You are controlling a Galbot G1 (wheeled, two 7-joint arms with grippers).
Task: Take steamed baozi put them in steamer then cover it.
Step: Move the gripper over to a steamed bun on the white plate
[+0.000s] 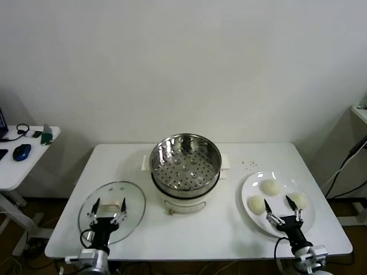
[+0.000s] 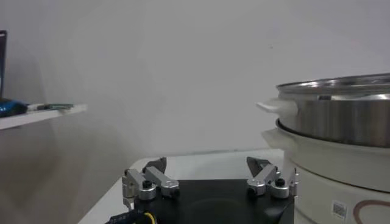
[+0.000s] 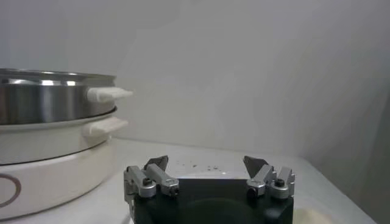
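Observation:
The steel steamer (image 1: 185,162) stands on its cream pot base in the middle of the white table, uncovered and with nothing in it. Three cream-white baozi (image 1: 270,187) (image 1: 256,204) (image 1: 298,200) lie on a white plate (image 1: 248,184) to its right. The glass cover (image 1: 135,197) lies flat on the table to the steamer's left, its white handle up. My left gripper (image 1: 107,204) hovers open over the cover's near part. My right gripper (image 1: 282,206) is open over the plate's near edge, between two baozi. The steamer's side shows in the left wrist view (image 2: 341,119) and the right wrist view (image 3: 42,100).
A side table (image 1: 11,172) with a blue mouse (image 1: 22,152) and cables stands at the far left. Dark crumbs (image 1: 248,164) dot the table behind the plate. A cable (image 1: 347,166) hangs at the right edge. A wall rises close behind the table.

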